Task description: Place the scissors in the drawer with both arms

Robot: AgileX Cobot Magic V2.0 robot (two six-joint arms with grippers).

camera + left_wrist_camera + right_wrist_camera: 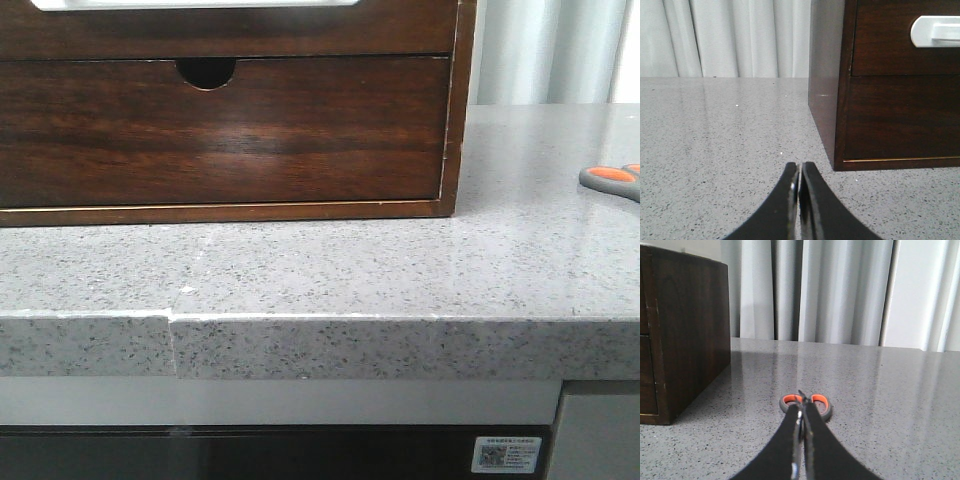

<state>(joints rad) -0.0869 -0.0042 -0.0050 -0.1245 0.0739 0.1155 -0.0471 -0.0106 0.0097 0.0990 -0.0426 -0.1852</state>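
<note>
Grey plastic handles with orange-lined finger loops mark the scissors (pixel 806 405), a single small pair lying flat on the speckled grey stone counter (pixel 400 280). In the right wrist view both loops show side by side just beyond the tips of the right gripper (pixel 801 412), whose two dark fingers are pressed together with no gap and nothing between them; whether the tips touch the scissors cannot be told. From the front, only one loop and a sliver of the second peek in at the counter's right edge (pixel 612 180), well apart from the wooden cabinet (pixel 455 120).

One cabinet stands on the counter, dark reddish-brown and glossy, with two drawer fronts stacked. Its upper one is the drawer (pixel 890 40), carrying a long round-cornered white handle; it sits flush with the cabinet frame. Below it is the lower drawer front (pixel 220 135), with a small half-round finger notch (pixel 206 72) in its top edge.

Near the cabinet's other corner, the left gripper (pixel 799 175) hovers low over bare counter, its fingers likewise closed against each other and holding nothing. White pleated curtains (pixel 840 290) hang behind the counter
</note>
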